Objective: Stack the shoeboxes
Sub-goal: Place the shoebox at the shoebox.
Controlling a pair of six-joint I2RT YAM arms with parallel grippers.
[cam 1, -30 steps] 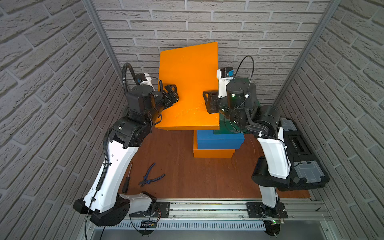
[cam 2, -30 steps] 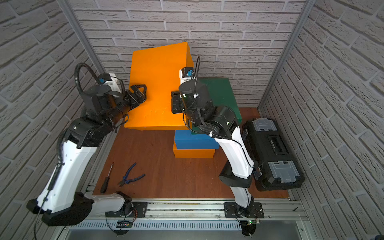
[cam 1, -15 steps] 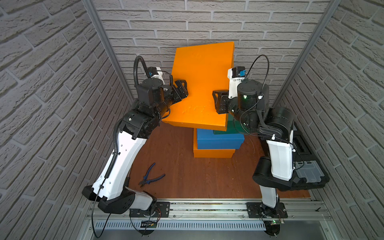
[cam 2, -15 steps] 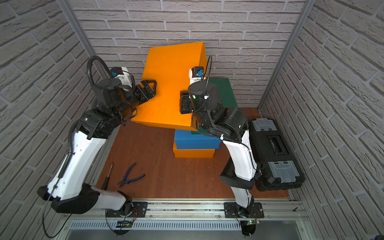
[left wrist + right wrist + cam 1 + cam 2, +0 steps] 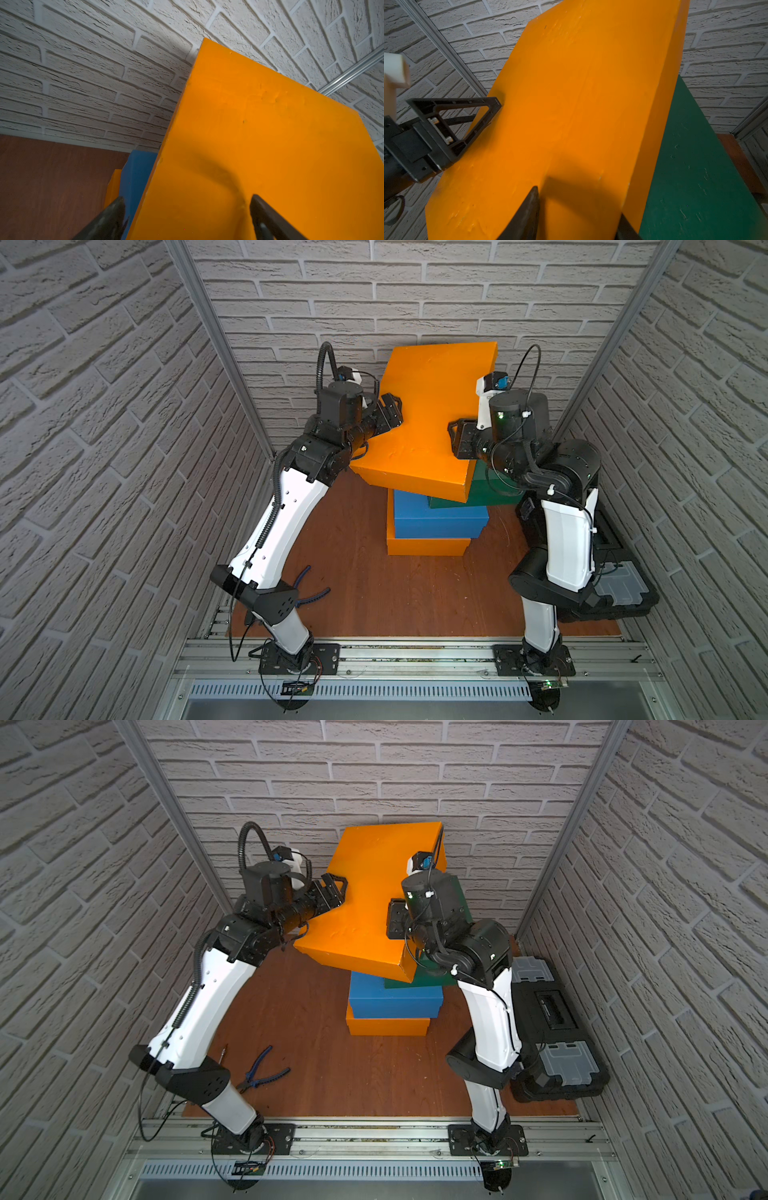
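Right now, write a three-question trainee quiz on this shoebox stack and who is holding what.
1. True or false: the blue shoebox lies directly on the lower orange shoebox.
2. What clamps the raised orange shoebox? A. left jaws only B. right jaws only C. both
3. Which shoebox sits on the blue one, offset toward the toolbox?
Key: 1 true; 2 C; 3 the dark green shoebox.

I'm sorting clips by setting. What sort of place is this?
Likely a mock storage closet built as a robot test cell: brick-pattern wall panels framed by metal strips, two arms bolted to an aluminium rail, and shoeboxes and a toolbox on a wood floor.
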